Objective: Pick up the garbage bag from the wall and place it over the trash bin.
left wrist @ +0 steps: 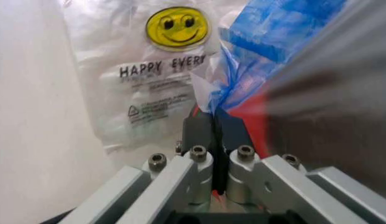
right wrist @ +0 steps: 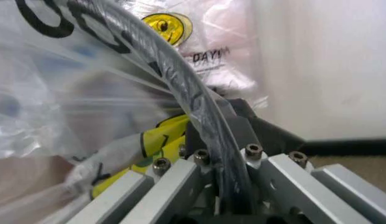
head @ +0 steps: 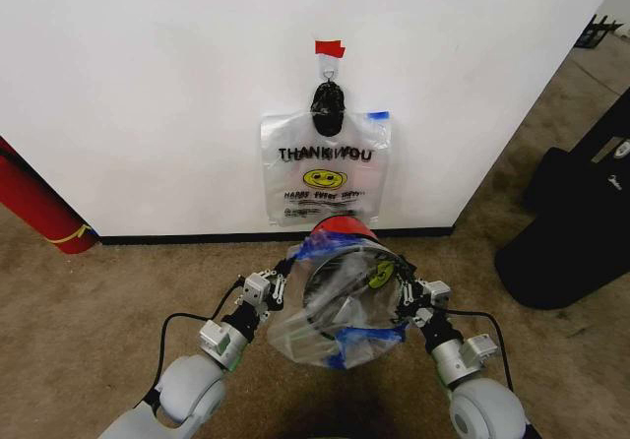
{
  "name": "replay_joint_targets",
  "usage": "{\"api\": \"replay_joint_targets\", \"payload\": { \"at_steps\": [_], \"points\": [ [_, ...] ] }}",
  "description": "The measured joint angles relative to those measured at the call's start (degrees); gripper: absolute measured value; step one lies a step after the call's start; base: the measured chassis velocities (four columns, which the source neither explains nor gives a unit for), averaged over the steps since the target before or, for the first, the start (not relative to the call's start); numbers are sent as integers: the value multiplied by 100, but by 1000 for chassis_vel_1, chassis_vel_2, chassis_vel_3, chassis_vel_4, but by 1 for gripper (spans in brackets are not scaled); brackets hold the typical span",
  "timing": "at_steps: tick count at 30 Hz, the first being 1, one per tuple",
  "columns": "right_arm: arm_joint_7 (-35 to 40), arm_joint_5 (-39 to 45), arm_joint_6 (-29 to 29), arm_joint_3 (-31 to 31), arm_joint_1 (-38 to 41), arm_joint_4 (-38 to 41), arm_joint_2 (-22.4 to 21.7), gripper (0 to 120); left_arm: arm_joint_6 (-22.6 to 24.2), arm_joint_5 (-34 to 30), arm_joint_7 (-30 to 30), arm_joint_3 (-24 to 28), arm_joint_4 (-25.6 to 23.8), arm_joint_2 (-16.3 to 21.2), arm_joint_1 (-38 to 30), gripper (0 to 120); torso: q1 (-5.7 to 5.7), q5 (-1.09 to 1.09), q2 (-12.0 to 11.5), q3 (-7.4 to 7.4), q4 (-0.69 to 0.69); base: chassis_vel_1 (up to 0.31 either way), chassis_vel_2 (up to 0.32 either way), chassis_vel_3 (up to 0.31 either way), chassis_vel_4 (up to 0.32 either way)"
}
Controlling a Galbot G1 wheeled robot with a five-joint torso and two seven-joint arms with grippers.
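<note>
Both hands were closed: the left hand (head: 280,288) on the garbage bag (head: 335,336), the right hand (head: 406,294) on the trash bin (head: 346,267) rim, near the wall (head: 157,85).

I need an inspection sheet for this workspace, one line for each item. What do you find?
Surface: brown carpet floor, nothing spilled.
Job's things: bag stretched around the red bin; a second bag hangs on the wall.
Clutter: black lump on the hook, under red tape.
Grippers: left gripper shut on the bag's blue handle; right gripper shut on the bag at the bin's rim.
Cables: black cable loops off the left forearm, another off the right.
Surroundings: red cylinder to the left, black case to the right.
</note>
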Motion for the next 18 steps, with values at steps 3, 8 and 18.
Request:
{"api": "replay_joint_targets", "payload": {
  "at_steps": [3,8,18],
  "points": [
    [68,198,-39,-52,2,33,23,0,-38,7,-28,-7,-1,-17,36,0,0,1,0,0,0,0,0,0,0],
    [646,421,-79,-246,145,-26,152,0,-163,-66,-41,-50,-130,-16,170,5,0,2,0,0,0,0,0,0,0],
    [2013,836,-704,-377,478,-197,354,0,1268,255,-1792,-219,-968,93,403,41,0,1,0,0,1,0,0,0,0]
  ]
}}
